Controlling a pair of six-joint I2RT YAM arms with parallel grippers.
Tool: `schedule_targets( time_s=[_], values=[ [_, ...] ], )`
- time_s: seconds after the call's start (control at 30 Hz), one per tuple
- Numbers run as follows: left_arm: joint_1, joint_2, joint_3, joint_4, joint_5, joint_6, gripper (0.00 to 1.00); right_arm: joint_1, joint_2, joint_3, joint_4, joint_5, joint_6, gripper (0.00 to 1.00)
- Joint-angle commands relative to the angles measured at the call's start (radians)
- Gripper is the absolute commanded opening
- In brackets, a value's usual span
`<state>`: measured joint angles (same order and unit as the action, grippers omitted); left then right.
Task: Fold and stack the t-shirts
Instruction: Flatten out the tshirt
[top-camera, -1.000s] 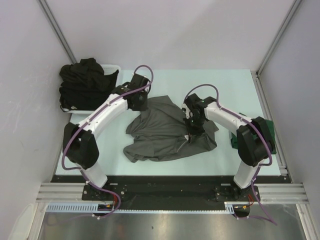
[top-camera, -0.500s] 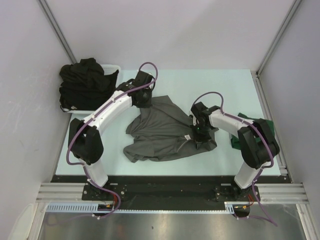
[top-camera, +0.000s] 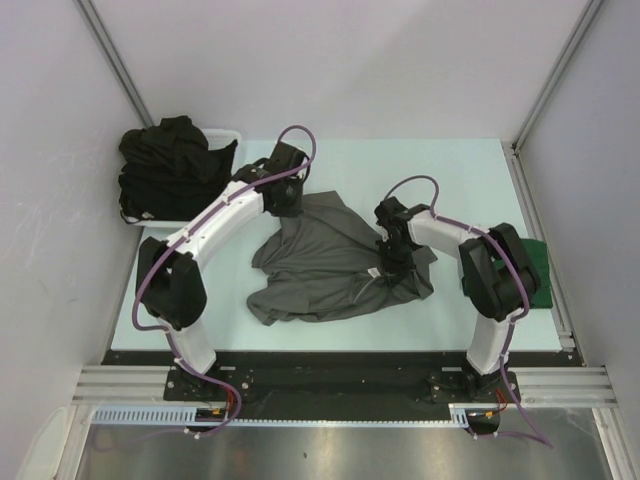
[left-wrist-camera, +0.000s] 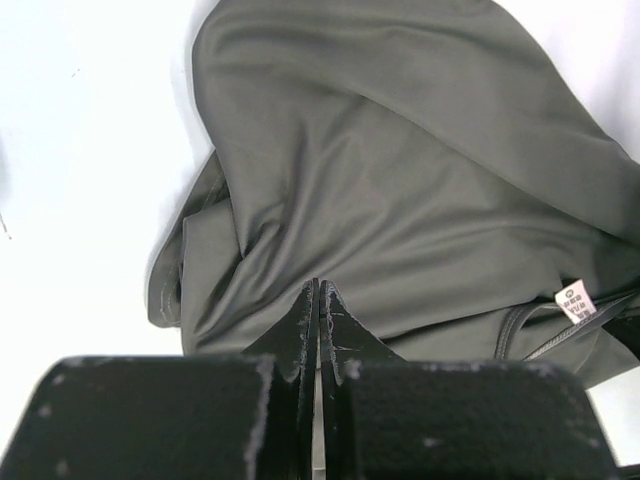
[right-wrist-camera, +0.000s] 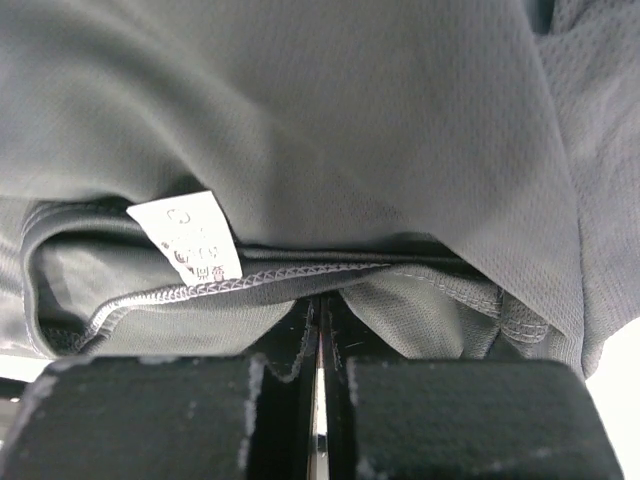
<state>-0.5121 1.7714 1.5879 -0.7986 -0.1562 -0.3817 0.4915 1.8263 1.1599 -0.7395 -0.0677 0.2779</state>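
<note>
The charcoal grey t-shirt (top-camera: 320, 265) lies rumpled mid-table (top-camera: 450, 170); the left gripper (left-wrist-camera: 318, 300) has its jaws pressed together well above the shirt; the right gripper (right-wrist-camera: 320, 310) is shut and empty, its tips down at the collar hem beside the white neck label (right-wrist-camera: 190, 238)

left arm (top-camera: 215, 225): white curved link shells, black joint housings, bulky black elbow block at 9 o'clock of top view. right arm (top-camera: 445, 232): same white-and-black build, elbow block at 3 o'clock. purple cable (top-camera: 297, 131) along each arm, loop standing off near wrist. white base posts (top-camera: 195, 350) at 6 o'clock. left gripper (left-wrist-camera: 316, 292), right gripper (right-wrist-camera: 320, 305): matte black wedge fingers, edges scuffed pale, white flecks on housing.
</note>
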Motion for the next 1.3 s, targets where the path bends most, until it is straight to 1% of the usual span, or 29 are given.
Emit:
schedule_targets(
  time_s=[0.0, 0.13, 0.17, 0.23, 0.4, 0.53, 0.7, 0.8, 0.83, 0.87, 1.17, 1.2, 1.27],
  values=[
    [-0.005, -0.058, 0.052, -0.011, -0.034, 0.035, 0.00, -0.028, 0.128, 0.046, 0.014, 0.187, 0.017, 0.00],
    [-0.003, -0.067, 0.053, -0.014, -0.043, 0.047, 0.00, -0.086, 0.153, 0.070, -0.011, 0.239, 0.046, 0.00],
    [-0.003, -0.067, 0.052, -0.013, -0.042, 0.052, 0.00, -0.125, 0.156, 0.076, -0.012, 0.250, 0.047, 0.00],
    [-0.003, -0.070, 0.052, -0.016, -0.042, 0.053, 0.00, -0.163, 0.165, 0.095, -0.024, 0.262, 0.047, 0.00],
    [-0.003, -0.078, 0.053, -0.014, -0.036, 0.060, 0.00, -0.286, 0.191, 0.190, -0.044, 0.287, 0.041, 0.00],
    [-0.002, -0.082, 0.058, -0.016, -0.031, 0.064, 0.00, -0.346, 0.247, 0.288, -0.073, 0.304, 0.029, 0.00],
    [-0.003, -0.089, 0.052, -0.016, -0.022, 0.064, 0.00, -0.372, 0.318, 0.421, -0.078, 0.322, 0.003, 0.00],
    [-0.002, -0.096, 0.038, -0.016, -0.019, 0.060, 0.00, -0.376, 0.392, 0.546, -0.092, 0.335, -0.022, 0.00],
    [-0.002, -0.099, 0.034, -0.013, -0.016, 0.060, 0.00, -0.380, 0.413, 0.625, -0.115, 0.338, -0.025, 0.00],
    [-0.002, -0.107, 0.027, -0.013, -0.016, 0.060, 0.00, -0.387, 0.451, 0.656, -0.124, 0.341, -0.025, 0.00],
    [-0.003, -0.171, -0.037, -0.027, -0.026, 0.075, 0.00, -0.396, 0.568, 0.944, -0.136, 0.348, -0.031, 0.00],
    [-0.002, -0.181, -0.040, -0.031, -0.026, 0.076, 0.00, -0.396, 0.586, 1.009, -0.141, 0.345, -0.031, 0.00],
    [-0.002, -0.190, -0.043, -0.039, -0.029, 0.076, 0.00, -0.396, 0.645, 1.076, -0.164, 0.327, -0.028, 0.00]
  ],
)
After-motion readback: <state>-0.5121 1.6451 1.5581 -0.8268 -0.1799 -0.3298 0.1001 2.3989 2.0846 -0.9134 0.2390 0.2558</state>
